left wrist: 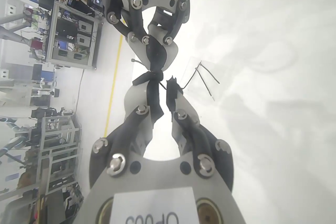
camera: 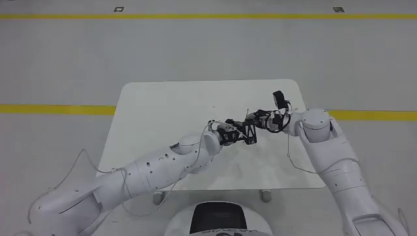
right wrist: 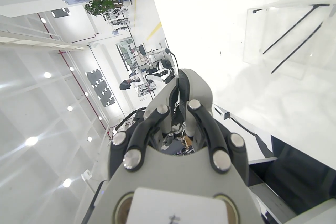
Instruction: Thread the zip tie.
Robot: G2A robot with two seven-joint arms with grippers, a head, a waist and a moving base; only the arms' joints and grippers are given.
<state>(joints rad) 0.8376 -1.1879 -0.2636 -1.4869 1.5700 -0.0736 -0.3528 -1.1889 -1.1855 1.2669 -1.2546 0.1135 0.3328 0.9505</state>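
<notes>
Lying on one clear tray (right wrist: pixel 254 37) are three black zip ties (right wrist: pixel 290 30).

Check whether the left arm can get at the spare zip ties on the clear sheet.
Probably yes: the spare zip ties lie on the clear sheet close beyond the left gripper, with nothing between. It is tip to tip with the right gripper, though, so it would have to break off first.
</notes>
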